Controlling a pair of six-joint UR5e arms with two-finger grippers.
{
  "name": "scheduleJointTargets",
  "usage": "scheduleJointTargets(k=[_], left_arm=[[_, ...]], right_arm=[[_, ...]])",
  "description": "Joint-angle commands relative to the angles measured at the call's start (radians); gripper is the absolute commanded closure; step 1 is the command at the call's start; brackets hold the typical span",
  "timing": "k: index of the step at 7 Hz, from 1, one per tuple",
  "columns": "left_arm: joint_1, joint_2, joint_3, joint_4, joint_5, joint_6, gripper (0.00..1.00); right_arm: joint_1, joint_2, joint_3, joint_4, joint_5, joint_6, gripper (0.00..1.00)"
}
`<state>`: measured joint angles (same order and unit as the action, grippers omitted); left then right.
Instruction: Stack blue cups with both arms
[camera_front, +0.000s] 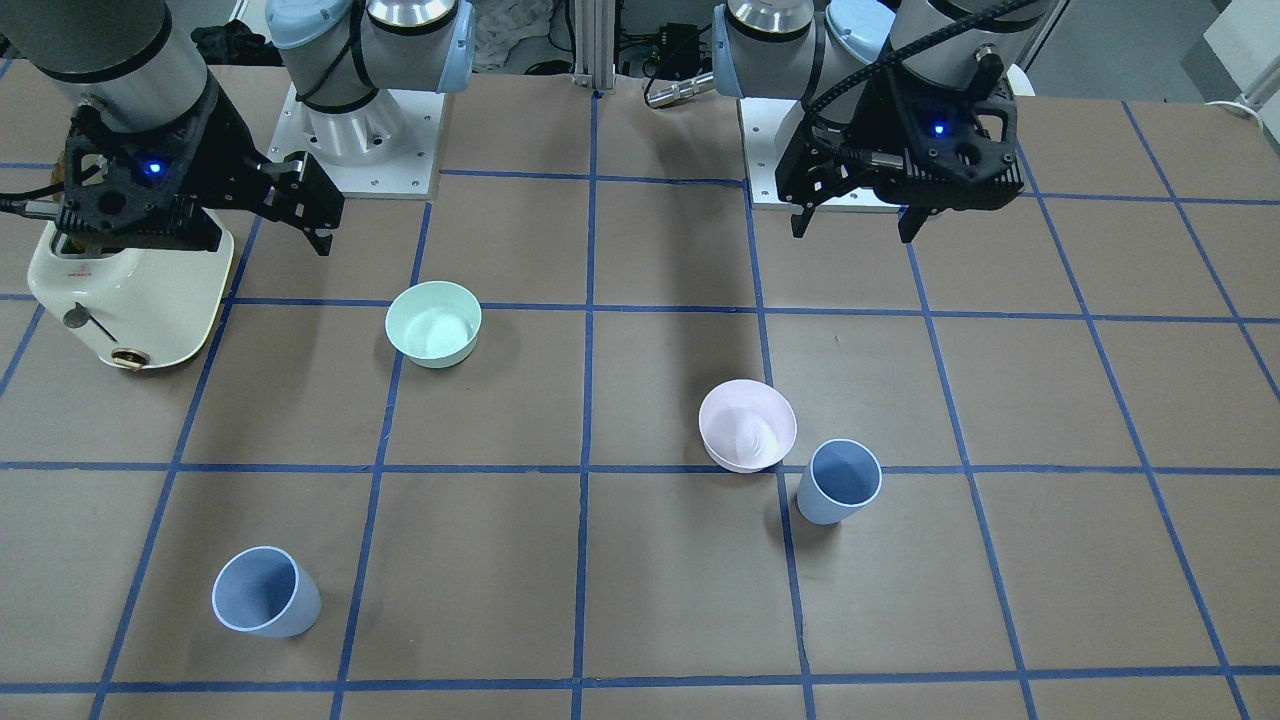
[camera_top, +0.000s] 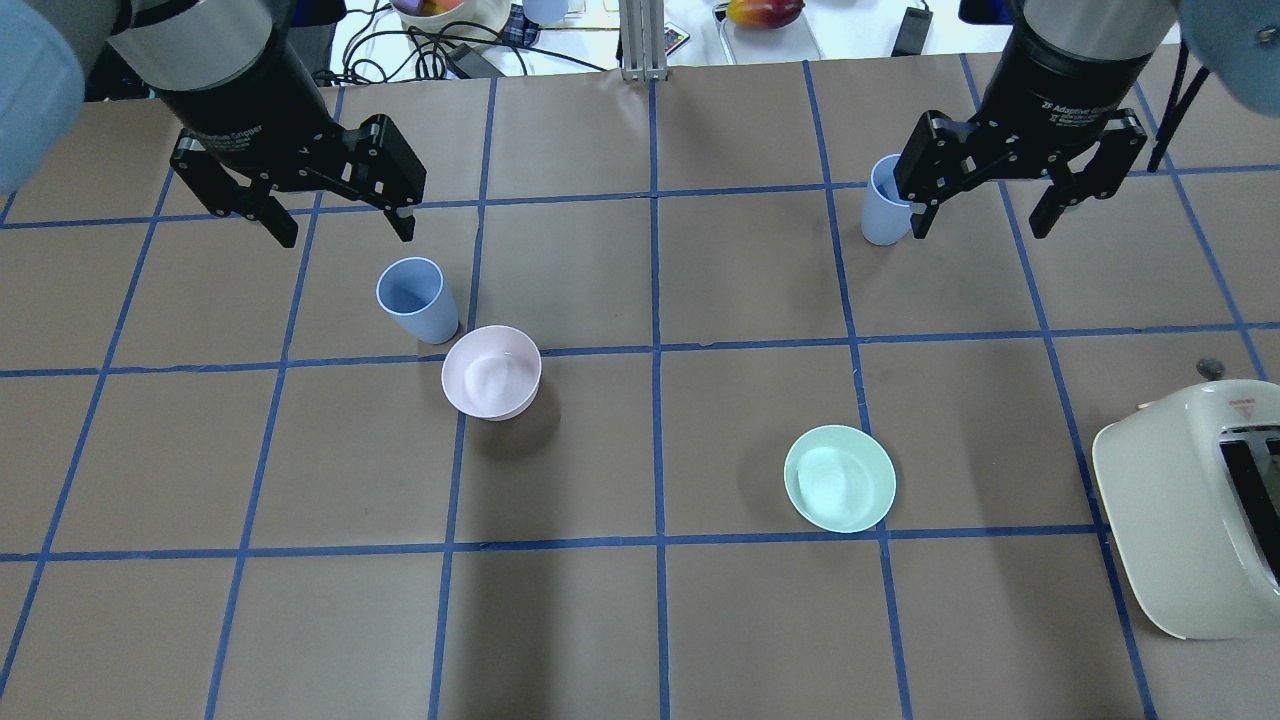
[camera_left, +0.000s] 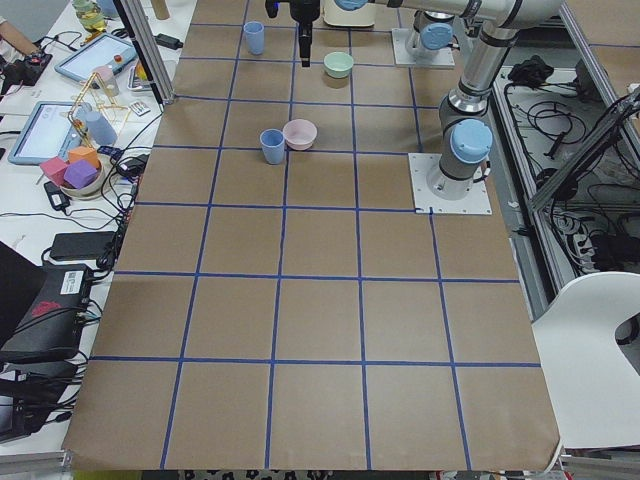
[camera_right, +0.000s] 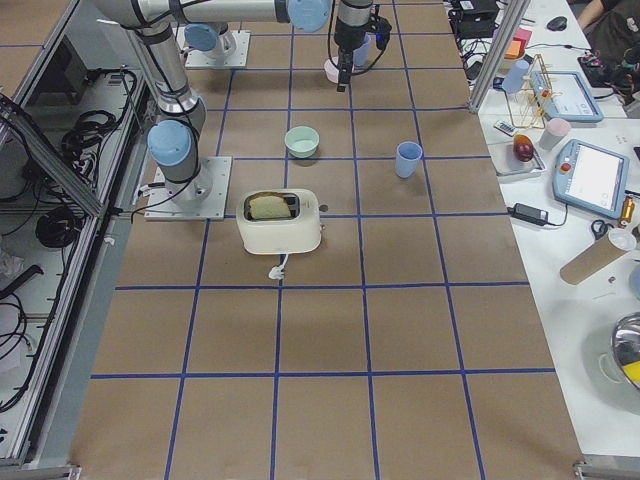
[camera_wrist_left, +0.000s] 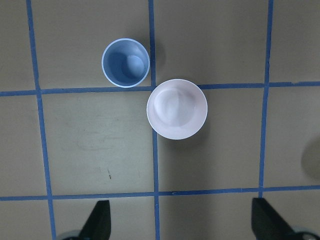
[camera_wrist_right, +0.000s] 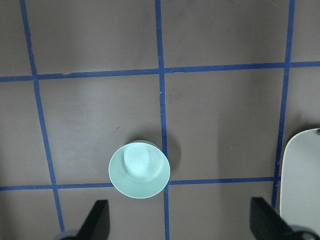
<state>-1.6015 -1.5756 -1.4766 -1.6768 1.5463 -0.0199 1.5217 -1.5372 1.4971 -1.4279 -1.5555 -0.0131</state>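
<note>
Two pale blue cups stand upright and well apart on a brown table (camera_top: 600, 620) marked with a grid of blue tape. The first blue cup (camera_top: 415, 300) is on the robot's left half, just beside a pale pink bowl (camera_top: 491, 372); whether their rims touch cannot be told. The second blue cup (camera_front: 265, 592) stands alone on the robot's right half, toward the table edge far from the robot's base. In the overhead view it is partly hidden behind a finger of the right gripper (camera_top: 980, 225). That gripper hangs above the table with its two fingers spread wide and nothing between them. The left gripper (camera_top: 345, 232) hangs above the table near the first cup, fingers likewise spread wide and empty. Its wrist camera looks straight down on that cup and the pink bowl. A mint-green bowl (camera_top: 840, 478) sits on the right half, nearer the robot. A cream toaster (camera_top: 1190, 510) stands beyond it at the table's right side.
</note>
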Motion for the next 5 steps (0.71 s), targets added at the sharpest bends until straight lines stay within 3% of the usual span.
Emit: scheduleJointTargets(k=[1, 5], left_arm=[[0.0, 0.0, -0.001, 0.0, 0.0, 0.0, 0.0], [0.0, -0.001, -0.002, 0.0, -0.002, 0.0, 0.0]], right_arm=[[0.0, 0.003, 0.0, -0.003, 0.0, -0.001, 0.0], [-0.002, 0.006, -0.003, -0.011, 0.018, -0.008, 0.0]])
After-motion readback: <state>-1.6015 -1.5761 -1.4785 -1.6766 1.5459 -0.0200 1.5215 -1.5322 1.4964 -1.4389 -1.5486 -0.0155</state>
